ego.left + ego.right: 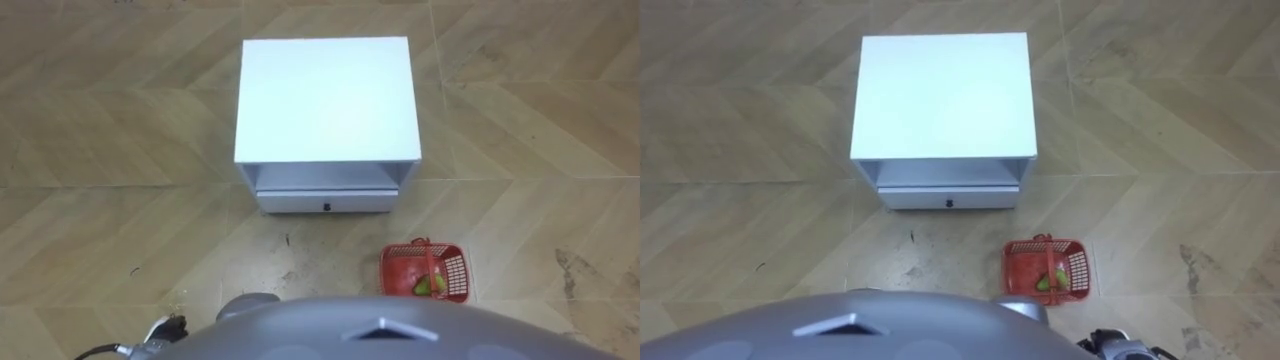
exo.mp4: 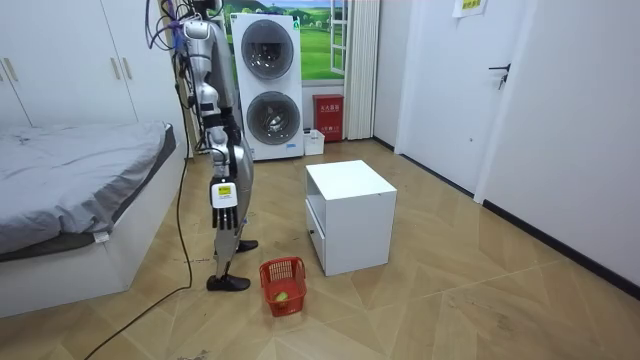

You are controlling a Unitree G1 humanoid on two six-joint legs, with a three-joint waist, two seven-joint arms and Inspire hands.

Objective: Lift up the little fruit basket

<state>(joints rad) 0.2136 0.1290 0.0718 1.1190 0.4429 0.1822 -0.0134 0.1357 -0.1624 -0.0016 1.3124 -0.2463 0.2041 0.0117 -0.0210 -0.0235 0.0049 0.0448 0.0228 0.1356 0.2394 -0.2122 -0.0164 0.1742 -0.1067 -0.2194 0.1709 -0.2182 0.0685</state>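
Note:
The red mesh fruit basket (image 1: 440, 268) stands on the wooden floor just ahead of me and to my right, also seen as the basket (image 1: 1080, 270) and the basket (image 2: 283, 285). A green and yellow fruit (image 1: 428, 286) lies inside it, and its handle stands up across the middle. I stand upright next to it, facing the white cabinet. My right hand (image 2: 225, 197) hangs at my side with its fingers straight down, well above the basket. A small part of my left hand (image 1: 163, 327) shows at the lower left, apart from the basket.
A white cabinet (image 1: 327, 95) with an open shelf and a drawer (image 1: 325, 203) stands straight ahead. A bed (image 2: 70, 190) lies behind me at the room view's left. Stacked washing machines (image 2: 268, 90) stand at the back wall.

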